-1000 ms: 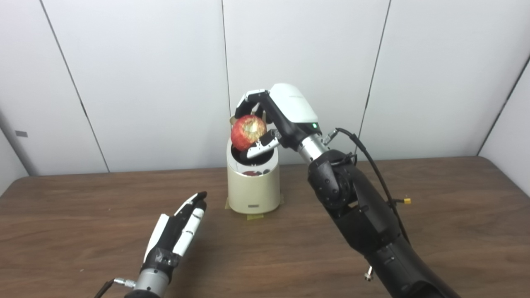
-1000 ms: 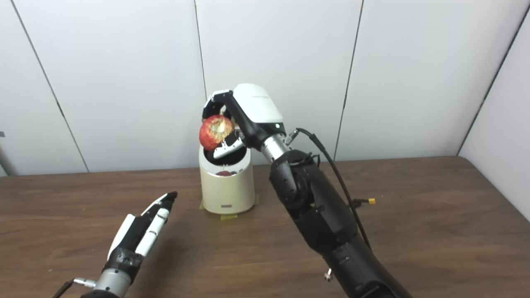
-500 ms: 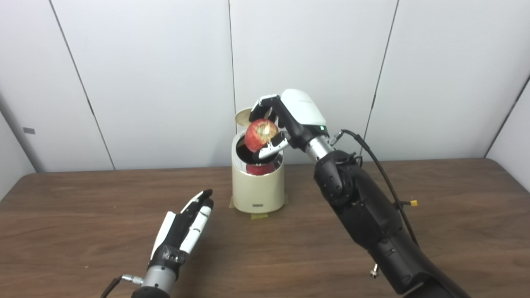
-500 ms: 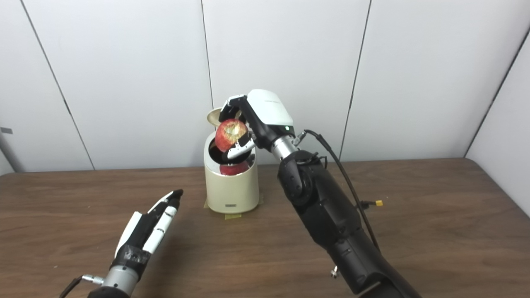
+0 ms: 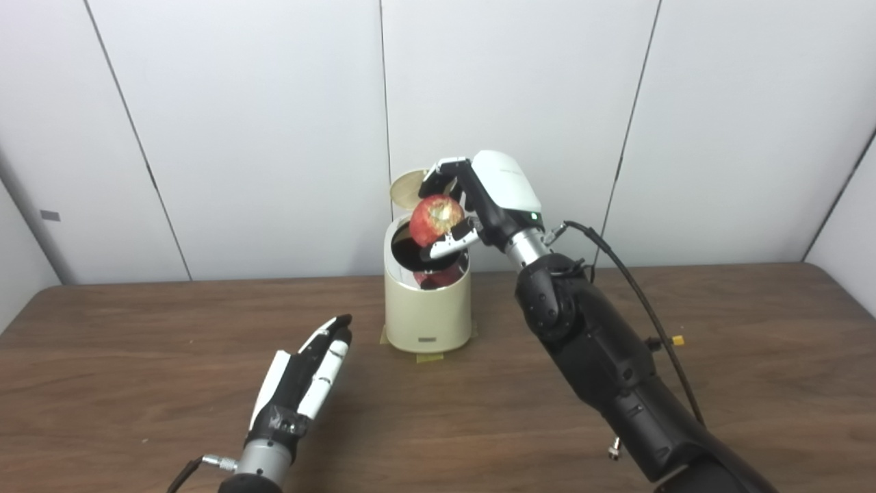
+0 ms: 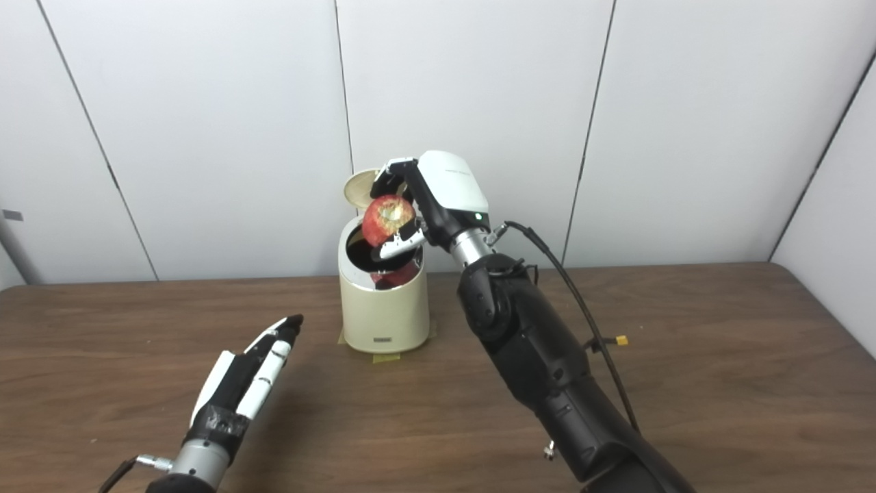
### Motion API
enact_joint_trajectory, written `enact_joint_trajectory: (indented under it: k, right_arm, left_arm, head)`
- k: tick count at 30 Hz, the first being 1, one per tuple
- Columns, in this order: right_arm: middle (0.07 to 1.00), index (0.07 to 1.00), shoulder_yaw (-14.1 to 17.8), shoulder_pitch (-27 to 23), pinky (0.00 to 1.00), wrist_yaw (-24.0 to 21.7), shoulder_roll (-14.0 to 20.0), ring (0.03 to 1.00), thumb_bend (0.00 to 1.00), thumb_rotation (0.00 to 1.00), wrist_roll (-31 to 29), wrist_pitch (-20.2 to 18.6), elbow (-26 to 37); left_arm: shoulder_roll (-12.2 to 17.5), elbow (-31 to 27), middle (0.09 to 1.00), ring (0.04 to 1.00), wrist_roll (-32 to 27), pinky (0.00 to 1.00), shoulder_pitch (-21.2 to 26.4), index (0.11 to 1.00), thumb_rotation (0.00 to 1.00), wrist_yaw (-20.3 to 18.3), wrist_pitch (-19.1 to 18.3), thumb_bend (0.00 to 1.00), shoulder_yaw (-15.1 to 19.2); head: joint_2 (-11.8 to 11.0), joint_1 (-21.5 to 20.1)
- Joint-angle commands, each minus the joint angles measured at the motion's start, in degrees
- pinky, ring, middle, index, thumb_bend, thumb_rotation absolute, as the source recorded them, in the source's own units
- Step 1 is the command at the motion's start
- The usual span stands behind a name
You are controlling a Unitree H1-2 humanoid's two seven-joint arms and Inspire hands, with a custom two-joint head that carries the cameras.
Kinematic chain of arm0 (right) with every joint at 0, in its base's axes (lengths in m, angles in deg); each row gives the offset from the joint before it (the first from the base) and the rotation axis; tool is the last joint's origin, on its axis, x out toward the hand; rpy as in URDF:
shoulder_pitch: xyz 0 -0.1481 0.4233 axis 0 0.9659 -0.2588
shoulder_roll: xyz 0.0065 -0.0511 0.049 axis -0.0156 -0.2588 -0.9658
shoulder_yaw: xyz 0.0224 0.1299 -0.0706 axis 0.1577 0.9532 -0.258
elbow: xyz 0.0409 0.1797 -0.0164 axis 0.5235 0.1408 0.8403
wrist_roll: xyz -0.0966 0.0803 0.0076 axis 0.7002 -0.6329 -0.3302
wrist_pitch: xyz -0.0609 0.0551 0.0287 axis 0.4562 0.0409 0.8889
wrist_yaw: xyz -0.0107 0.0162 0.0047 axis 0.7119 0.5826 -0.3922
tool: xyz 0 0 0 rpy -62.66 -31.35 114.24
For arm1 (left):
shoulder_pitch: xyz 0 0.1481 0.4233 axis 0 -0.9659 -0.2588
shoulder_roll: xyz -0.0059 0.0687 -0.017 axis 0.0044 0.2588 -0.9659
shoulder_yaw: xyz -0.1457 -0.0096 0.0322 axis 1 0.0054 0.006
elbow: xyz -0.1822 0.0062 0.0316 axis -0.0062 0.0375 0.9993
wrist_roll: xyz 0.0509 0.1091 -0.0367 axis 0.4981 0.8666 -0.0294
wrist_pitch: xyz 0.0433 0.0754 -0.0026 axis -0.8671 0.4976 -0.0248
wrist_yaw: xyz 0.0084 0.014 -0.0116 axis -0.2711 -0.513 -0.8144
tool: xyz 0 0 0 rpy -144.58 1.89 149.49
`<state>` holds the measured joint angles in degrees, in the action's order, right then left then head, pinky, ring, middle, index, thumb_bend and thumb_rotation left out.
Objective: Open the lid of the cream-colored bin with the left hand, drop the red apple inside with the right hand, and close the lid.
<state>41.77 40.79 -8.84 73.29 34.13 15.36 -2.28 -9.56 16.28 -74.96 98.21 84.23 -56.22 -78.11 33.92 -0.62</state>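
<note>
Lower now than a second ago, the apple (image 5: 436,219) hangs right over the mouth of the bin (image 5: 428,308), its lid (image 5: 405,190) standing open at 11 o'clock behind it.

From where I stand, the right hand (image 5: 472,205) has its fingers curled over the top of the apple and the thumb propping it from below, so it is firmly held and not yet let go. The left hand (image 5: 304,380) rests low over the table (image 5: 137,356) at about 7 o'clock from the bin, fingers straight and close together, holding nothing. I would guess the apple is firm, smooth and a bit slippery, with enough weight to drop cleanly; a grip across its widest part suits it, and it would bruise if squeezed hard. Something red shows on the inner wall, perhaps a reflection.
</note>
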Motion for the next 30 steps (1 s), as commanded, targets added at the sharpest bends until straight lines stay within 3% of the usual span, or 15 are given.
enact_joint_trajectory:
  k: [1, 4, 6, 7, 8, 11, 17, 24, 30]
  right_arm:
    - [0.501, 0.522, 0.1, -4.1, 0.32, 1.5, 0.3, 0.397, 0.50, 0.00, 0.2, 1.6, 1.4]
    - [0.556, 0.523, -0.9, -4.1, 0.31, 0.3, 0.8, 0.439, 0.49, 0.00, 1.1, 0.7, 1.9]
    - [0.671, 0.502, -2.1, -4.0, 0.48, -0.1, 1.5, 0.604, 0.51, 0.10, 3.0, 0.0, 2.4]
    - [0.711, 0.593, -2.6, -3.9, 0.55, -0.2, 1.7, 0.671, 0.74, 0.08, 3.7, -0.4, 2.6]
    - [0.733, 0.631, -2.8, -3.8, 0.59, -0.4, 1.9, 0.710, 0.83, 0.09, 4.3, -0.9, 2.8]
    - [0.772, 0.694, -3.1, -3.4, 0.67, -2.2, 2.3, 0.773, 0.91, 0.14, 4.9, -2.2, 3.3]
    - [0.725, 0.682, -3.7, -2.9, 0.60, -5.1, 3.6, 0.716, 0.92, 0.16, 5.6, -3.4, 3.9]
    - [0.715, 0.664, -3.8, -2.9, 0.61, -6.4, 3.8, 0.711, 0.92, 0.16, 6.0, -4.8, 4.4]
    - [0.646, 0.598, -2.7, -2.2, 0.57, -6.1, 3.7, 0.646, 0.90, 0.10, 4.7, -3.8, 6.2]
  left_arm:
    - [-0.2, -2.0, 0.929, 0.933, 0.2, 0.91, 1.8, 0.914, 0.99, 0.8, 1.1, 0.45, 0.1]
    - [-0.2, -2.0, 0.931, 0.930, 0.0, 0.91, 1.8, 0.913, 1.00, 0.8, 1.5, 0.45, 0.1]
    - [-0.3, -2.0, 0.933, 0.933, 0.0, 0.92, 1.8, 0.913, 1.00, 0.8, 1.5, 0.45, 0.0]
    - [-0.4, -2.0, 0.933, 0.933, 0.0, 0.91, 1.8, 0.913, 1.00, 0.8, 1.6, 0.45, 0.0]
    - [-0.4, -2.0, 0.934, 0.933, -0.1, 0.91, 1.7, 0.911, 1.00, 0.8, 1.8, 0.45, 0.0]
    - [-0.3, -1.8, 0.936, 0.934, -0.1, 0.91, 1.7, 0.913, 1.00, 0.7, 1.9, 0.46, 0.0]
    - [-0.3, -1.8, 0.939, 0.941, 0.4, 0.92, 1.6, 0.902, 1.00, 0.7, 1.1, 0.49, -0.2]
    - [-0.1, -1.9, 0.936, 0.939, 0.7, 0.92, 1.8, 0.908, 0.99, 0.6, 1.1, 0.47, -0.3]
    - [-0.1, -1.7, 0.938, 0.939, 0.4, 0.92, 1.7, 0.904, 0.97, 0.5, 1.6, 0.46, -0.3]
  head:
    - [0.1, -0.1]
    - [0.2, 0.0]
    - [0.2, 0.1]
    - [0.2, 0.2]
    - [0.2, 0.2]
    - [0.1, 0.2]
    - [0.1, 0.4]
    - [0.3, 0.2]
    - [0.3, 0.2]
